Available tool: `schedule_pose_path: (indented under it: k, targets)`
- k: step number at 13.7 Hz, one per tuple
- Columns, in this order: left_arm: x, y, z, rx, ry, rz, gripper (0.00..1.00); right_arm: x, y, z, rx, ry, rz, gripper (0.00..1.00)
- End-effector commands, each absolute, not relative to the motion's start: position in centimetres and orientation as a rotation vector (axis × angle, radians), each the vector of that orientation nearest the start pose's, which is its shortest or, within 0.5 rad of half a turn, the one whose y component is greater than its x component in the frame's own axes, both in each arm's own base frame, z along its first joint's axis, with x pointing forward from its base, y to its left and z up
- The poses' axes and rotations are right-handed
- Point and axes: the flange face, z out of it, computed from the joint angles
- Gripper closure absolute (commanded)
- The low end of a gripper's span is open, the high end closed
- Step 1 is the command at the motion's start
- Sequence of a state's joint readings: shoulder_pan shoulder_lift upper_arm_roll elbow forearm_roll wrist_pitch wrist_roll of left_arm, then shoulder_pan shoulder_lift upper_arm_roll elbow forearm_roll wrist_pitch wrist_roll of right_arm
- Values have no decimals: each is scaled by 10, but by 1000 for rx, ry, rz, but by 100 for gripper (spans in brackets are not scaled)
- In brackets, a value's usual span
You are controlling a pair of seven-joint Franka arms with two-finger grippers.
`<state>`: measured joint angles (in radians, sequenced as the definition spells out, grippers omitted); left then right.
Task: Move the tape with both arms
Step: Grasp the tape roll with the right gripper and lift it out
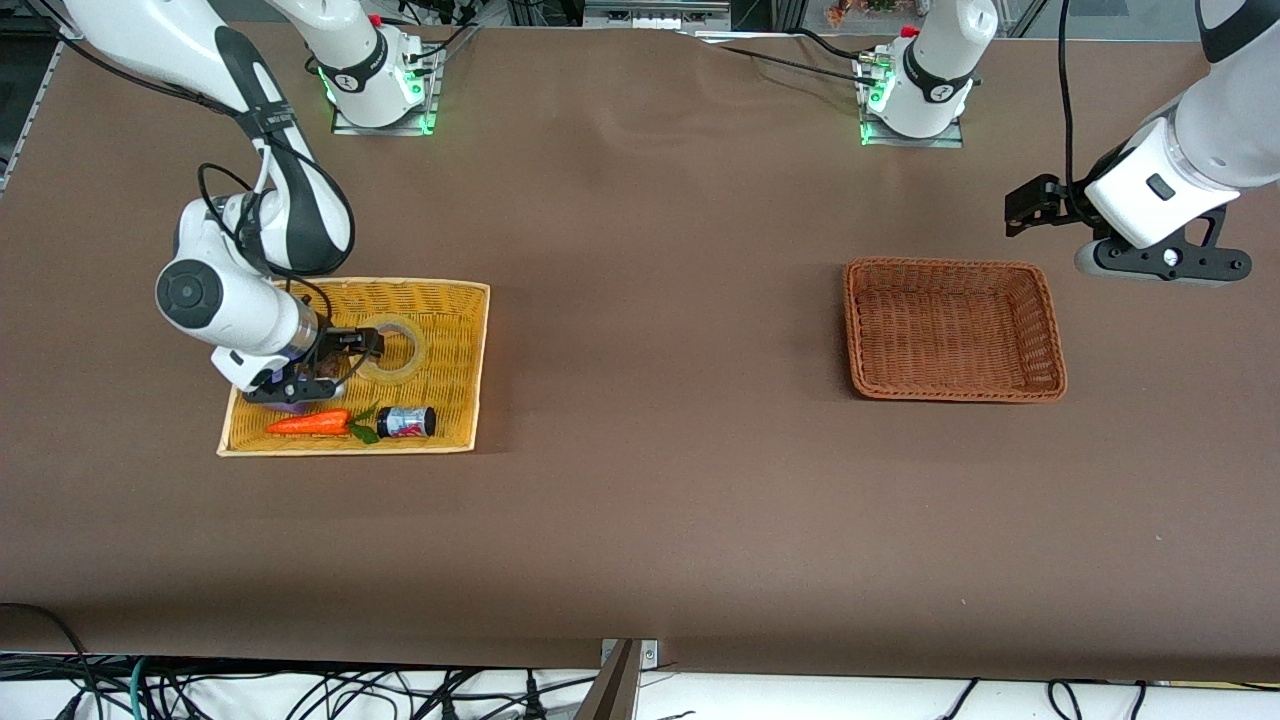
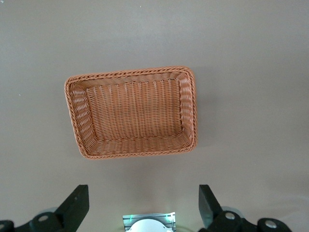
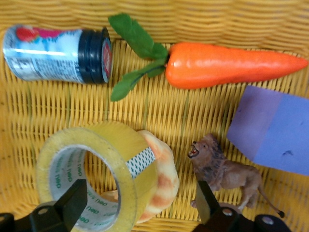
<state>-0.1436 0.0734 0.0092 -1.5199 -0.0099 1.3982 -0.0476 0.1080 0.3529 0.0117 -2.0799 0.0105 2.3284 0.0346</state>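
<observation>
The tape (image 1: 397,349) lay in the yellow basket (image 1: 462,372) toward the right arm's end of the desk (image 1: 660,330), its wide hole turned partly upward and its yellowish band leaning against a croissant (image 3: 160,178) that pressed against its outer wall in the right wrist view. The right gripper (image 1: 352,345) hung low over that basket with its fingers spread wide, one black fingertip (image 3: 72,200) inside the tape's hole, the other next to a small lion figure (image 3: 223,169); it held nothing. Nearer to the front camera in the same basket lay a carrot (image 1: 310,423) with green leaves, and just beside the leaves a small black-lidded jar (image 1: 406,422) on its side. A purple block (image 3: 274,131) sat between the carrot and the lion. Well apart, toward the left arm's end of the desk, stood a brown wicker basket (image 1: 1050,330) with nothing in it. The left gripper (image 1: 1030,208) waited in the air above the desk just beside that brown basket, its fingers set wide and holding nothing.
</observation>
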Motion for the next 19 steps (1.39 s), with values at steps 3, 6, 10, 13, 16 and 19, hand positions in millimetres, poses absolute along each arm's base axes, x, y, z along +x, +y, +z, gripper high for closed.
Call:
schedule_pose_path:
  k: [3,6,10,13,16,19]
  targets:
    - [552,-77,600,-3103,140,307,0,548,66,236,-3139,-157,77,30]
    - [552,-77,600,-3103,138,307,0,551,66,242,-3137,-179,63,100]
    - [552,-77,600,-3103,135,307,0,555,68,252,-3133,-224,58,100]
    - [552,-75,600,-3103,131,307,0,558,69,261,-3132,-225,44,100]
    - [552,-77,601,-3103,135,304,0,585,96,326,-3123,-218,116,100]
    - [551,-79,601,-3103,143,304,0,594,187,390,-3112,-2,129,100]
